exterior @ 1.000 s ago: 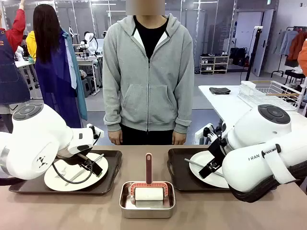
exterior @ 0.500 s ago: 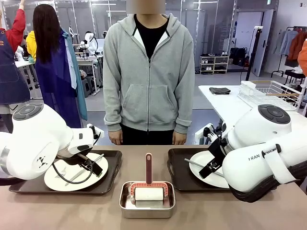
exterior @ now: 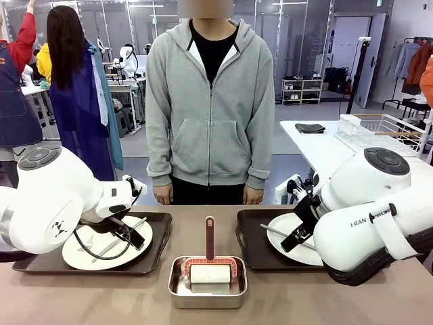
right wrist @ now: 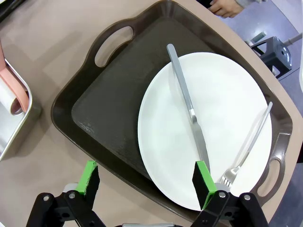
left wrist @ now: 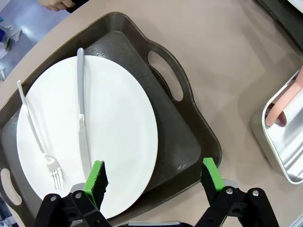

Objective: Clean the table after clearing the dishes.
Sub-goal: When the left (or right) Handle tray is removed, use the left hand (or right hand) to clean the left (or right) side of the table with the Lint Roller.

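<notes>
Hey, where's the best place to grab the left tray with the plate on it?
Probably the handle slot on the end of the tray nearest the tin, from above with one finger through it. The plate covers the middle, and the raised rim there is thin enough to pinch.

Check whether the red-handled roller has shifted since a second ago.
No. The roller lies in the metal tin exactly as before, its handle lined up the same against the tin's far rim.
</notes>
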`<state>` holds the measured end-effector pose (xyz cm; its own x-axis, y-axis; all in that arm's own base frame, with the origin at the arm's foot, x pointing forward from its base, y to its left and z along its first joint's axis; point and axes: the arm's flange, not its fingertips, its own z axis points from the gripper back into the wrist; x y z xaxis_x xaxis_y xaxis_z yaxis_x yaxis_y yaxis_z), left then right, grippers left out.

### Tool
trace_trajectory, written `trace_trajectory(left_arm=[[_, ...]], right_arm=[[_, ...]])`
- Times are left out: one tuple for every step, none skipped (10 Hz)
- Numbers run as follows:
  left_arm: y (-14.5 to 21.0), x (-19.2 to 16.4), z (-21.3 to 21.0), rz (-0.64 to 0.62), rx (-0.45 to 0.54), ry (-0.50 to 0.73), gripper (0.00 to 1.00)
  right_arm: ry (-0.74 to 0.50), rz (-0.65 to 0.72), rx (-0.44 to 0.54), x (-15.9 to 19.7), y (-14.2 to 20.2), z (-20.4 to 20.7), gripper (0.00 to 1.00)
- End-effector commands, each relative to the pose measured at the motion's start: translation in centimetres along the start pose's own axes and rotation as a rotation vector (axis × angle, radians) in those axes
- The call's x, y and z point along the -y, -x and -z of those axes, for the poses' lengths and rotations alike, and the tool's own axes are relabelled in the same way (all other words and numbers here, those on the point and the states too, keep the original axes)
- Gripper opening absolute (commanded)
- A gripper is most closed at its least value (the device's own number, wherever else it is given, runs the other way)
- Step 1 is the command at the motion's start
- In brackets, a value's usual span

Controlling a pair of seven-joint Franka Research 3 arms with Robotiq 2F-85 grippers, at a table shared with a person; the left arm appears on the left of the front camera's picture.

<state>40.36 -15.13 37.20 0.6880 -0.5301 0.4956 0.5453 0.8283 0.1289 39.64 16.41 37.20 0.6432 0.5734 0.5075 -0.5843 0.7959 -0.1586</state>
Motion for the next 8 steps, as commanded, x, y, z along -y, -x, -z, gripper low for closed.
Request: trace_trajectory(left_arm=[[0.01, -0.01, 0.00, 0.000, 0.000, 0.000, 1.00], [0.01, -0.01, 0.00, 0.000, 0.000, 0.000, 1.00], [0.01, -0.01, 0.00, 0.000, 0.000, 0.000, 1.00], [0.01, -0.01, 0.00, 0.000, 0.000, 0.000, 1.00], [0.01, -0.01, 0.00, 0.000, 0.000, 0.000, 1.00], [0.01, -0.01, 0.00, 0.000, 0.000, 0.000, 1.00], [0.01, -0.01, 0.00, 0.000, 0.000, 0.000, 1.00], [0.01, -0.01, 0.00, 0.000, 0.000, 0.000, 1.00]], right_arm=[[-0.001, 0.001, 0.000, -0.05, -0.01, 0.00, 1.00], [-0.001, 0.001, 0.000, -0.05, -0.01, 0.00, 1.00], [-0.001, 0.001, 0.000, -0.05, -0.01, 0.00, 1.00], [-0.001, 0.001, 0.000, -0.05, -0.01, 0.00, 1.00], [-0.001, 0.001, 0.000, -0.05, -0.01, 0.00, 1.00], [-0.001, 0.001, 0.000, -0.05, -0.01, 0.00, 1.00], [-0.001, 0.001, 0.000, -0.05, -0.01, 0.00, 1.00], [-0.001, 0.001, 0.000, -0.05, -0.01, 0.00, 1.00]])
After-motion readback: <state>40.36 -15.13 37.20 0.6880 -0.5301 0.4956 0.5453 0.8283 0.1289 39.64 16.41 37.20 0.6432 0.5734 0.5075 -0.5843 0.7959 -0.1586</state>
